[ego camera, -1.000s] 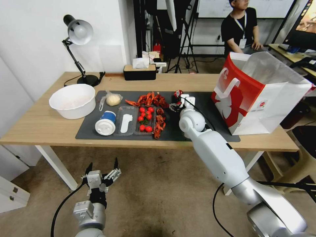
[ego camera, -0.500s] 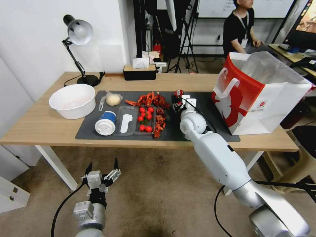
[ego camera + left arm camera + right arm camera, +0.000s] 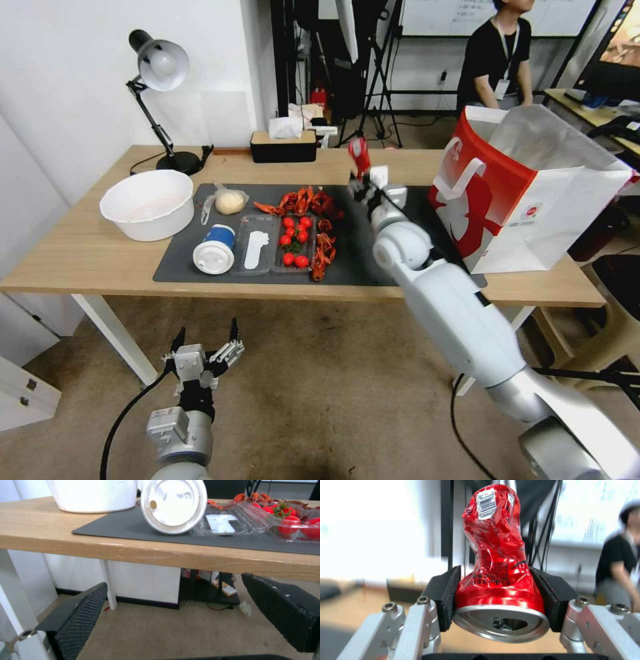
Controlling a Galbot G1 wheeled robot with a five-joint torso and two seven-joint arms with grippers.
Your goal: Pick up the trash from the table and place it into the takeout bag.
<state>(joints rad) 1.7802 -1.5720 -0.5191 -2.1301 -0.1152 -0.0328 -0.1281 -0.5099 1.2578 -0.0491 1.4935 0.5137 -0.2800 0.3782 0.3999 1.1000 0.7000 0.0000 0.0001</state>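
Overhead, from the head view, the right gripper (image 3: 363, 181) holds the crushed red aluminium can (image 3: 359, 153) raised above the long light-wood table (image 3: 80, 253), near the boxy red-and-white paper takeout bag (image 3: 527, 200) but not over it; the can could clip the bag's rim and tip it; the left gripper (image 3: 205, 347) hangs below the table edge, fingers spread and empty.

Through the left wrist view, the blue white-lidded cup (image 3: 173, 505) lies on its side on the dark grey mat (image 3: 120, 527).

Closer, in the right wrist view, both pads (image 3: 448, 597) pinch the can low near its open end; its dented, top-heavy body might slip or twist; a barcode shows, the small print is unreadable.
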